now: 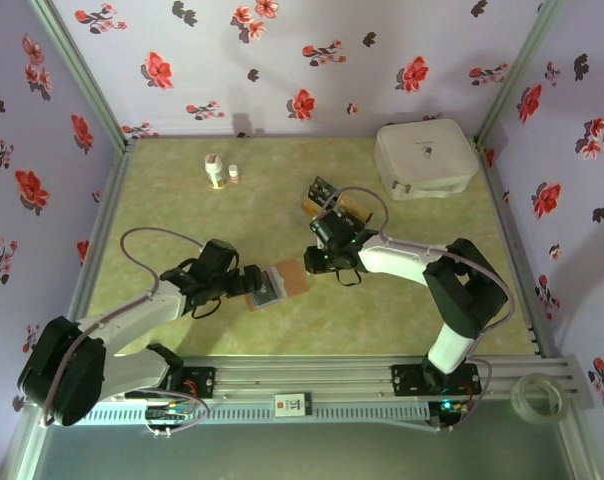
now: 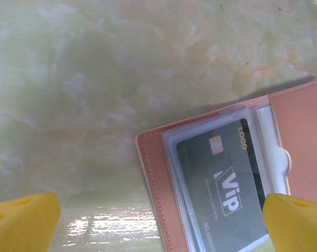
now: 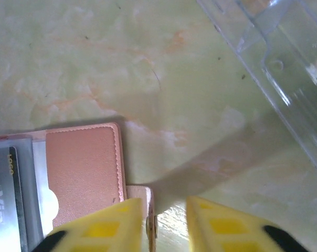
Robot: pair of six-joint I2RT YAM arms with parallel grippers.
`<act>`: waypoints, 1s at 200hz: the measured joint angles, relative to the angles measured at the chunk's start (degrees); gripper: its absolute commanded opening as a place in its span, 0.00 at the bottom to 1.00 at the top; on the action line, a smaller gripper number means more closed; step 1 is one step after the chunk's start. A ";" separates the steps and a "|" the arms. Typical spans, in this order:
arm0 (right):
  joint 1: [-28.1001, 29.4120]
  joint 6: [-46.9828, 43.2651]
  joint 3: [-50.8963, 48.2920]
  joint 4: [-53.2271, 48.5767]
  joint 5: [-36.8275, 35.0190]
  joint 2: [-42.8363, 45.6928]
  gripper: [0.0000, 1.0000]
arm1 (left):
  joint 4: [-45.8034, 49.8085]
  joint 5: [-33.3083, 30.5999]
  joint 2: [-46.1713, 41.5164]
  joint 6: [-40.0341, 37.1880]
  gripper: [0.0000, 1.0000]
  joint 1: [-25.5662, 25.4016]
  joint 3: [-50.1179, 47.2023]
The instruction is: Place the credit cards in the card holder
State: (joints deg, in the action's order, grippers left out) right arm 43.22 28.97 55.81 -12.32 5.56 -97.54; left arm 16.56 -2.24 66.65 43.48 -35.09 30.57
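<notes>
Yellow fingers [image 2: 22,223] of the left gripper [image 2: 158,226] sit at the bottom corners of the left wrist view, spread wide and holding nothing. Between and just above them the card holder [image 2: 300,136] lies open and flat on the green marbled tabletop [image 2: 95,79]. Its clear inner sleeve [image 2: 171,157] holds a black card [image 2: 221,178] printed with "VIP". The pinkish-brown pocket on the right side of the card holder shows a white lining at its notch.

At the bottom of the right wrist view, the right gripper [image 3: 166,226] has its fingers [image 3: 95,228] drawn close with a narrow gap. The card holder's small closing tab [image 3: 148,215] sits at that gap, against the left finger. I cannot tell whether the tab is pinched. A clear plastic tray [image 3: 274,58] crosses the upper right corner of this view, and the part seen holds nothing.

From overhead, the card holder [image 1: 282,282] lies at centre frame between both grippers. The clear plastic tray [image 1: 334,203] just above holds black and gold credit cards [image 1: 322,190]. A closed white case [image 1: 425,158] sits at upper right.
</notes>
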 measured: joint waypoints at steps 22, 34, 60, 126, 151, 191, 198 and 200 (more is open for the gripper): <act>0.00 -0.04 -0.52 0.52 0.42 0.00 0.02 | -1.60 0.83 0.96 0.39 1.00 -0.28 -0.44; 0.00 0.11 -1.01 0.94 0.66 0.02 0.00 | -2.29 1.11 1.66 0.61 1.00 -0.48 -0.61; 0.00 0.24 -3.02 1.79 1.31 0.94 0.00 | -3.80 1.88 3.26 0.98 1.00 -1.09 -0.66; 0.55 3.04 -5.90 3.89 2.84 4.11 0.00 | -6.78 2.84 6.78 1.01 1.00 -1.97 -0.57; 1.16 3.80 -6.05 4.76 3.23 4.11 0.00 | -6.75 2.47 7.72 1.03 1.00 -2.27 0.04; 1.97 4.63 -6.05 5.22 3.45 4.11 0.00 | -6.80 1.75 9.53 1.01 1.00 -3.15 1.36; 2.08 4.68 -6.05 5.22 3.48 4.11 0.00 | -6.93 1.66 9.81 1.01 1.00 -3.26 1.55; 2.10 4.68 -6.05 5.22 3.45 4.11 0.00 | -6.97 1.64 9.88 1.01 1.00 -3.30 1.60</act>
State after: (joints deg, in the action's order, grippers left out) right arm 45.32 33.65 49.76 -7.09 9.02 -93.43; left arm 9.58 -0.60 76.53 44.49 -38.39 32.16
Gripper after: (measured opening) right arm 0.045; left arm 0.997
